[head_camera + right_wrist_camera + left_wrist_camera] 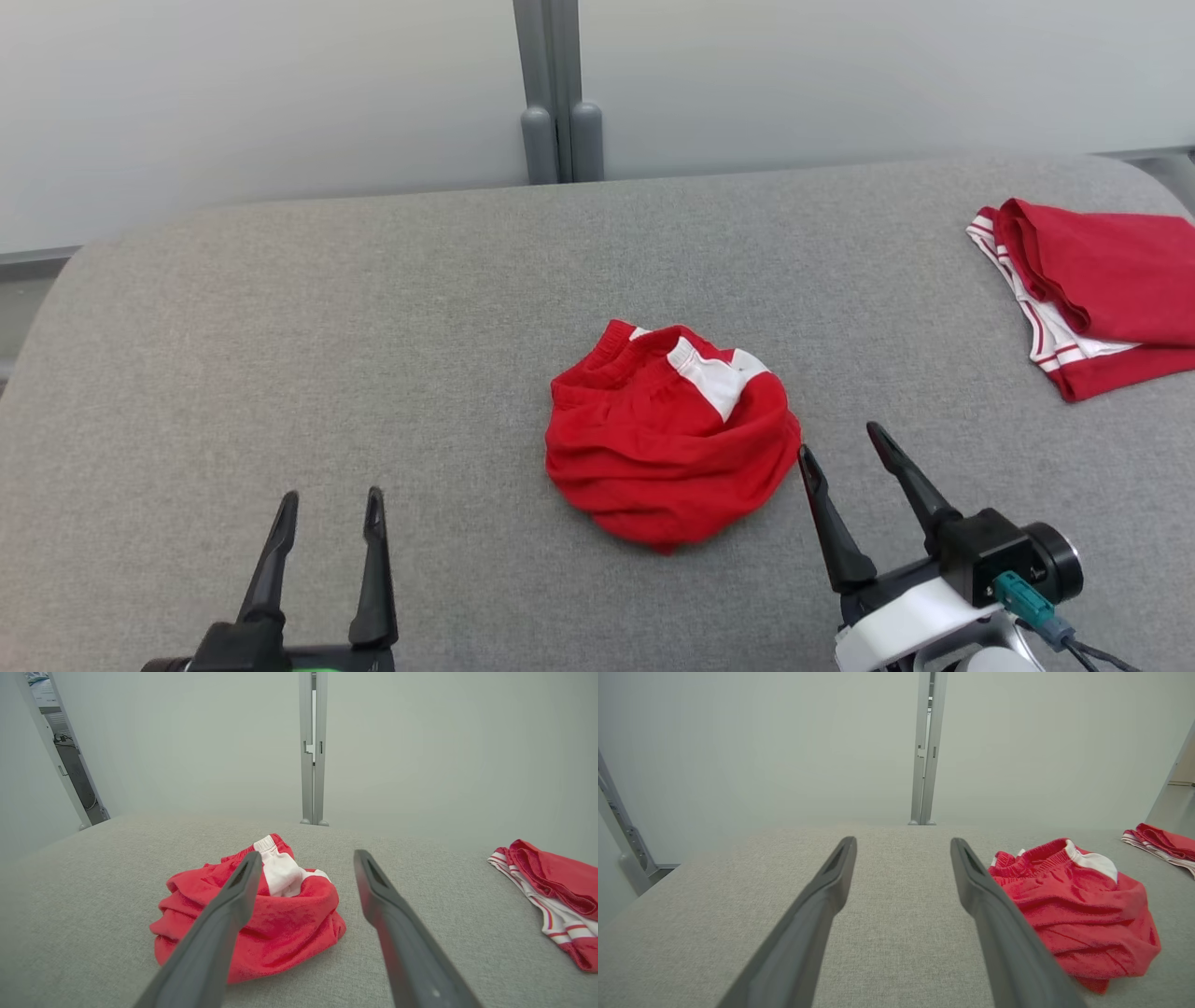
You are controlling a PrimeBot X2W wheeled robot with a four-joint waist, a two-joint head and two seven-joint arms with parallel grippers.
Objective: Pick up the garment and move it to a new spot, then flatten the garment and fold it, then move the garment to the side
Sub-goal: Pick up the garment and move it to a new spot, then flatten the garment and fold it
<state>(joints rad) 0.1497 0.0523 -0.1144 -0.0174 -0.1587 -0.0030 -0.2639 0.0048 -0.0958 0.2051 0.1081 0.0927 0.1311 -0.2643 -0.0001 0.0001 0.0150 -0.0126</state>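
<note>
Head view gives you the crumpled red garment [667, 448] lying in a rounded heap near the middle of the grey fabric-covered tabletop [373, 327], with a white panel and a gathered red waistband showing on its upper side. Your left pincer [332, 497] sits at the lower left with its two dark fingers spread wide and nothing between them; it is well apart from the garment, over bare grey cloth. Your right pincer [840, 441] is at the lower right, also spread wide and holding nothing, angled up and to the left, and its nearer fingertip lies just beside the garment's right edge; it is raised clear of the cloth. From the right wrist view you see the heap ahead and to the left, partly behind the left-hand finger, while the other finger points over bare tabletop. From the left wrist view the garment lies off to the right of both fingers. A second red piece with white stripes [1102, 280] lies folded at the far right edge of the tabletop, well apart from the heap. A grey post [558, 93] rises behind the tabletop against a pale wall.
</note>
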